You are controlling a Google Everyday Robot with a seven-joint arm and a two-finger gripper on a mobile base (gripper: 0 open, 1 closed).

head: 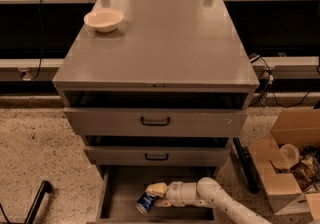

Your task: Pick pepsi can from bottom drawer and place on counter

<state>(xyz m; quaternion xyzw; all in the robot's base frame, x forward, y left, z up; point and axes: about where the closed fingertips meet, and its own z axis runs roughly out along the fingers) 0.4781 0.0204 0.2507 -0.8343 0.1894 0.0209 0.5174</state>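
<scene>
The pepsi can (145, 202), blue with a silver end, is tilted inside the open bottom drawer (120, 193), low in the camera view. My gripper (154, 196) reaches into the drawer from the right on a white arm, with its cream fingers (156, 188) above and below the can, closed on it. The counter (165, 38) is the grey flat top of the cabinet, well above the gripper.
A white bowl (103, 19) stands at the counter's back left. Two upper drawers with black handles (155, 121) are partly pulled out above the bottom one. An open cardboard box (287, 163) with clutter sits on the speckled floor to the right. A black bar (36, 202) lies at bottom left.
</scene>
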